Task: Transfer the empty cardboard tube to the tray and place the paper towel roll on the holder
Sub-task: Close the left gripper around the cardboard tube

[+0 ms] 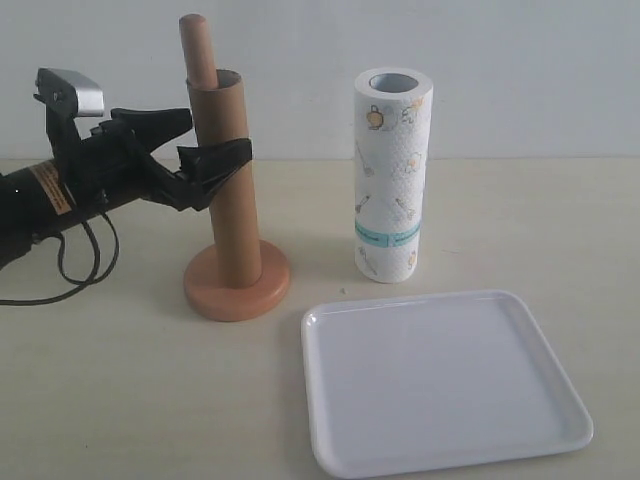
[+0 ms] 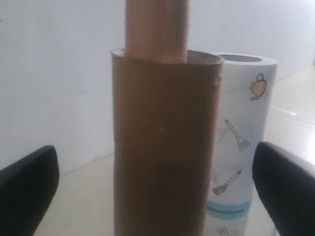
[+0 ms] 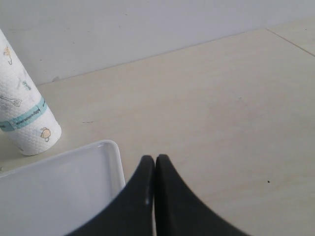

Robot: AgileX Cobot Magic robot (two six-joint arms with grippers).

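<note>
Two surfaces make up your scene: a pale beige table [image 1: 120,400] filling the lower part of the exterior view and a plain white wall [image 1: 500,60] across the top. Left of centre stands the holder [image 1: 215,297]. The cardboard tube [image 1: 235,220] sits upright over its post, down on the round base, with the post's rounded top poking out above the tube's rim. Your left gripper [image 1: 219,136] reaches in from the left edge and straddles the tube's upper part with its jaws wide. The left wrist view shows you a gap between each black finger [image 2: 29,191] and the tube, so nothing is clamped. A black cable [image 1: 80,265] loops on the table under that arm. Right of the holder the paper towel roll [image 1: 392,180] stands upright on the table, apart from the tube. The tray [image 1: 440,390] lies flat in the lower right, in front of the roll. Only the right wrist view shows you the right gripper [image 3: 155,164]: its two black fingers are pressed together, holding nothing, near a rounded corner of the tray
</note>
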